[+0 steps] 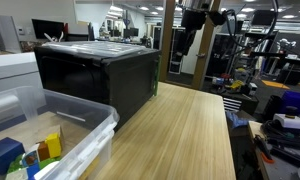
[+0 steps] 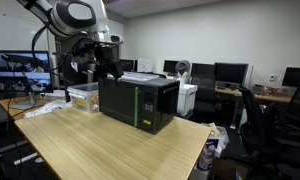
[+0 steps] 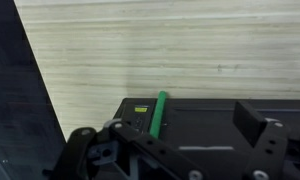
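Right now my gripper (image 2: pixel 109 62) hangs in front of the black microwave (image 2: pixel 140 103), touching nothing. My fingers (image 3: pixel 262 140) are spread as wide as they go and hold nothing. The microwave stands on the wooden table (image 1: pixel 185 130) with its door shut, and its green strip (image 3: pixel 160 113) shows just beneath me in the wrist view. I judge this to be the approach, with no contact yet. Reaching the door side would call for coming down past the top edge and lining up with the strip without clipping the casing. In an exterior view, a clear plastic bin (image 1: pixel 90 128) of small toys sits just beside the microwave, on its left.
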`<state>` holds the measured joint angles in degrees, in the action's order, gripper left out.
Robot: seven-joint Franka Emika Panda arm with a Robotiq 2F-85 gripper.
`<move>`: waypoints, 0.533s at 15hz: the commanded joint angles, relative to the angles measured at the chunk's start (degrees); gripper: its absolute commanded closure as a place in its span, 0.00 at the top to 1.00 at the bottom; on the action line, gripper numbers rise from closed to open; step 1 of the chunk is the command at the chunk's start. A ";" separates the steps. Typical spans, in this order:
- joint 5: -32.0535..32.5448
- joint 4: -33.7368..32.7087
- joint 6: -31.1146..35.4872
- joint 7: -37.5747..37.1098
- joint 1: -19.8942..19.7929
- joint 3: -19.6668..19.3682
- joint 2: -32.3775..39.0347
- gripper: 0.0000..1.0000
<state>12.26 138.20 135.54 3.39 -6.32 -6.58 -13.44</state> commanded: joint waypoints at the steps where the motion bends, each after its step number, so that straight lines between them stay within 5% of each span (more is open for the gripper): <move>1: -5.13 -1.53 6.50 7.48 0.62 -2.11 5.08 1.00; 8: -13.79 -7.06 14.09 16.99 -0.04 -2.35 13.89 1.00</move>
<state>1.61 133.91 147.10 16.01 -6.29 -8.80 -2.99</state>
